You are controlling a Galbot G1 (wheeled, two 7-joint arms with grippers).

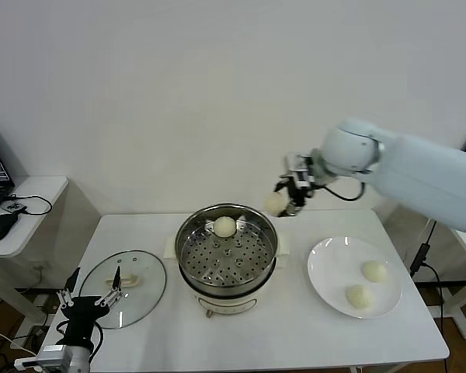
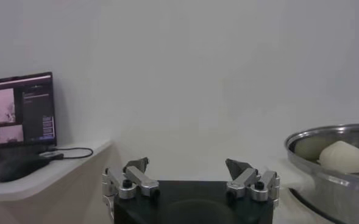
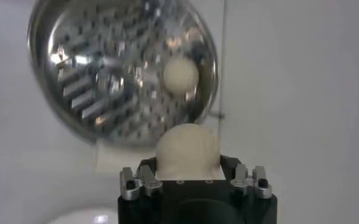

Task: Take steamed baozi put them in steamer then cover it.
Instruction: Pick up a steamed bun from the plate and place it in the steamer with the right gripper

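- Nearest, at the front left corner of the desk [image 1: 295, 326], the left gripper [image 1: 88, 298] waits idle with its fingers [image 2: 136, 165] spread wide and holding nothing.
- Just beyond it, near the left edge, lies the glass lid [image 1: 124, 288], flat on the desk and not yet needed.
- Toward the right edge sits the white plate [image 1: 326, 272] with two baozi [image 1: 359, 296] left on it, near each other but apart.
- In the middle of the desk stands the steamer [image 1: 227, 252], uncovered, with one bun [image 1: 224, 227] resting on the far part of its perforated tray.
- Farthest, above the desk just past the steamer's far right rim, the right gripper [image 1: 283, 203] hangs with its fingers closed around a fourth bun [image 3: 188, 146].
- Judged step: carrying this bun to the steamer. The next move calls for bringing it over a bare patch of tray, clear of the bun already there, lowering, then releasing.
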